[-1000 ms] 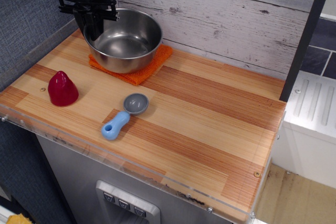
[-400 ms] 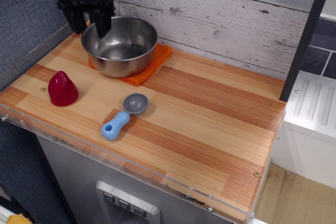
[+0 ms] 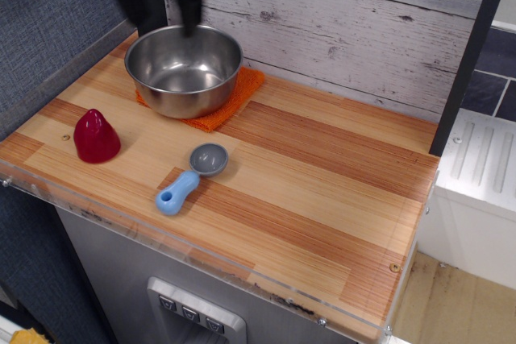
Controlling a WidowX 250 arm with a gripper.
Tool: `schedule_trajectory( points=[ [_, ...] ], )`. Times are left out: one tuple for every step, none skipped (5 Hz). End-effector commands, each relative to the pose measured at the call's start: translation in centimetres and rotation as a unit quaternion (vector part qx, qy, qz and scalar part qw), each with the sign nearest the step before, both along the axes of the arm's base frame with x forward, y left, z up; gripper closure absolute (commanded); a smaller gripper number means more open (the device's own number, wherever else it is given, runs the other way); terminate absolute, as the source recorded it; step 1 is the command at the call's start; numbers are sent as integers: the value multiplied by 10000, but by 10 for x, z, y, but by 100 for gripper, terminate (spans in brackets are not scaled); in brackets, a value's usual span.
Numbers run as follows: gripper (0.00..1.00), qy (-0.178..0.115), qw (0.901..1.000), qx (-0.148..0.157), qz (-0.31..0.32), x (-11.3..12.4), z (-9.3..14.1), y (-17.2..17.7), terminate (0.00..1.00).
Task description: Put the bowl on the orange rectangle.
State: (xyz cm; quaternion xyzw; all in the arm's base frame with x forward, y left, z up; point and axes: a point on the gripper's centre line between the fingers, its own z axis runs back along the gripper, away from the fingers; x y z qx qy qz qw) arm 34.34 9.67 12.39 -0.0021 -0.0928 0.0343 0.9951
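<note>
The shiny steel bowl [image 3: 184,78] stands upright on the orange cloth [image 3: 243,90] at the back left of the wooden counter. The cloth shows only at the bowl's right and front edges. My black gripper [image 3: 165,14] is motion-blurred above the bowl's back rim, against the wall. Its fingers are apart, with nothing between them, and they are clear of the bowl.
A red cone-shaped lump [image 3: 96,135] sits at the front left. A scoop with a grey head and a blue handle [image 3: 191,176] lies in front of the bowl. A white plank wall [image 3: 347,22] runs behind the counter. A clear plastic lip [image 3: 201,251] lines the front edge.
The gripper let go of the bowl's left rim, rose and shifted right. The bowl moved slightly left between the first two frames and stays on the cloth.
</note>
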Motion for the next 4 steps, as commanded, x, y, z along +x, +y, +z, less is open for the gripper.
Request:
schedule_trajectory(
  points=[
    [0, -16, 9976, 85, -687, -6, 6, -60, 0],
    [0, -42, 9965, 62, -838, -9, 4, -69, 0],
    [0, -42, 9965, 62, -838, -9, 4, -69, 0],
    [0, -42, 9965, 62, -838, -9, 4, -69, 100]
  ],
)
